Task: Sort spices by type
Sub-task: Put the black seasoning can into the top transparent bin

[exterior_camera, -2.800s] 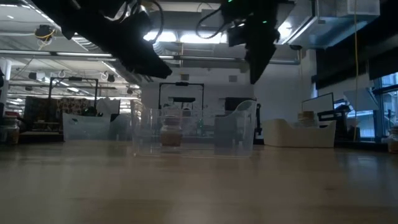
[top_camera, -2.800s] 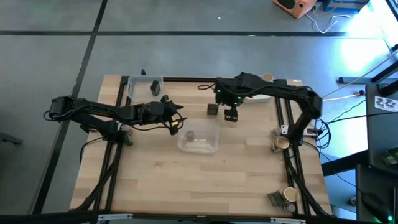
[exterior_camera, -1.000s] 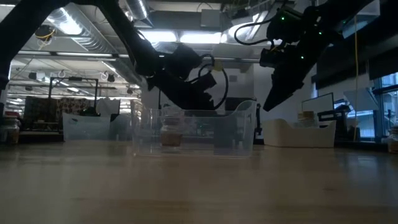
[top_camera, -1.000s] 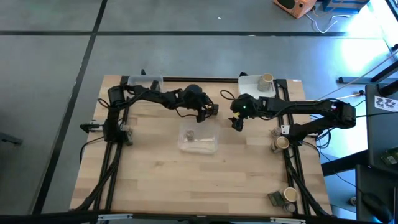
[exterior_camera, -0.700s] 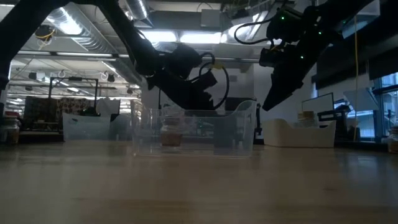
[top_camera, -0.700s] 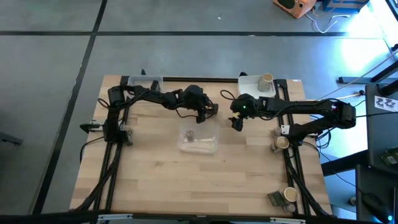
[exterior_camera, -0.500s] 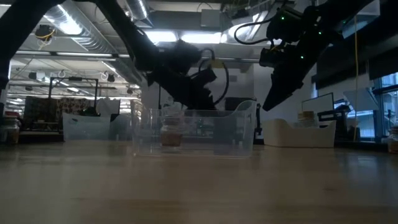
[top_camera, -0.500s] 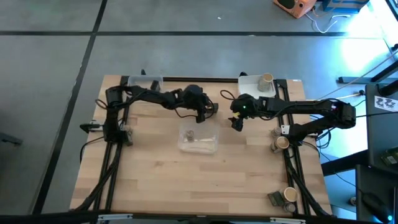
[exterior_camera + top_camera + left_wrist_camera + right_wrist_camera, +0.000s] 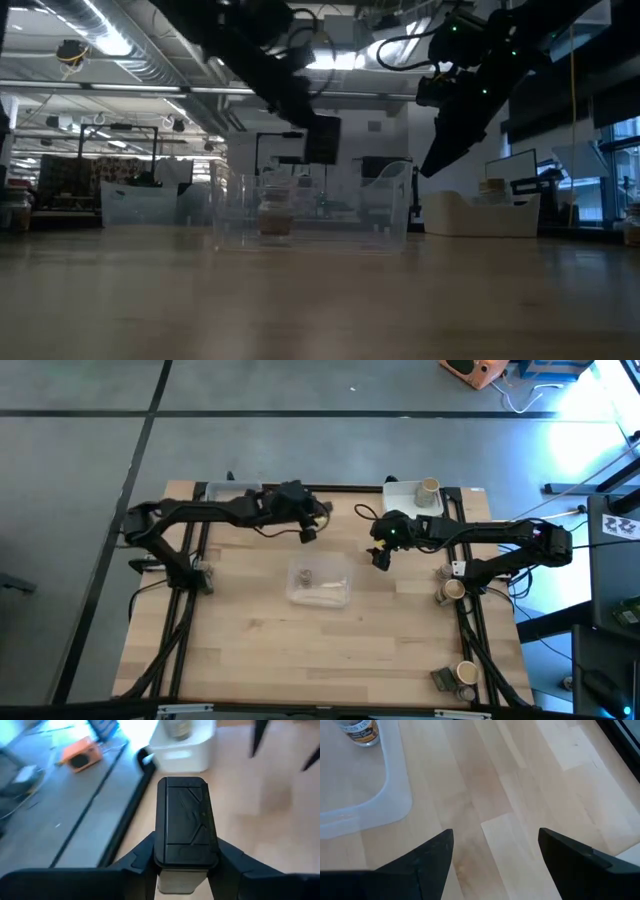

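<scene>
My left claw (image 9: 182, 870) is clamped on a dark blocky spice container (image 9: 186, 822), its black lid facing my wrist camera; I hold it above the tabletop (image 9: 380, 650) near the far edge, about midway between the clear tray (image 9: 232, 492) at the back left corner and the white one at the back right; my right claw (image 9: 380, 557) hangs with its fingers (image 9: 427, 857) spread wide and nothing between them, over bare wood just right of the clear central tray (image 9: 318, 583); a small jar (image 9: 362, 732) stands inside that tray; a tan cylinder (image 9: 429, 488) sits in the white tray (image 9: 400, 495) at the back right; more containers (image 9: 450, 590) rest along the right rail.
</scene>
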Tool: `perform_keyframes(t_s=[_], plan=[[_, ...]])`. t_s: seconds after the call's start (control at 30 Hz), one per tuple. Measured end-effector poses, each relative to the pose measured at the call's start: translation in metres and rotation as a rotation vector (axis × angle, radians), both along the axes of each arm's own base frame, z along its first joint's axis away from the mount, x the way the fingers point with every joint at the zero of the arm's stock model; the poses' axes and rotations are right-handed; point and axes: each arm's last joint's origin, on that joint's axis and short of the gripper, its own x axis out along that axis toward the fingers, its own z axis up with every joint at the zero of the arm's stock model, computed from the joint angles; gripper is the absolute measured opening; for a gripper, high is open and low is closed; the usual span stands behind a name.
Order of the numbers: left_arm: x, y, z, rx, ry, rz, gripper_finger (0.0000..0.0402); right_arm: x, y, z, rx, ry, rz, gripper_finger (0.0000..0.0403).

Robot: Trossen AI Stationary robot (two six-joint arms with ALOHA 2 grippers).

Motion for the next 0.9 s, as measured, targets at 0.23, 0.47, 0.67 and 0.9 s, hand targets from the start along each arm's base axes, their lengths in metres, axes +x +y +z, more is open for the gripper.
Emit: perform_keyframes(t_s=[0.23,0.47,0.67,0.9], plan=[[-0.049,-0.001,0.016,0.057,-0.005,0.225,0.0118,0.000,0.000,0.000,0.000,0.001,0.000,0.0292],[-0.096,-0.002,0.021,0.061,-0.071,0.412,0.0116,0.000,0.000,0.000,-0.006,0.002,0.007,0.0292],[-0.128,0.001,0.017,0.081,-0.109,0.606,0.0116,0.001,0.000,0.001,-0.011,-0.015,0.007,0.0292],[-0.152,0.010,0.001,0.068,-0.108,0.810,0.0115,0.002,-0.001,0.002,-0.014,-0.027,0.007,0.0292]])
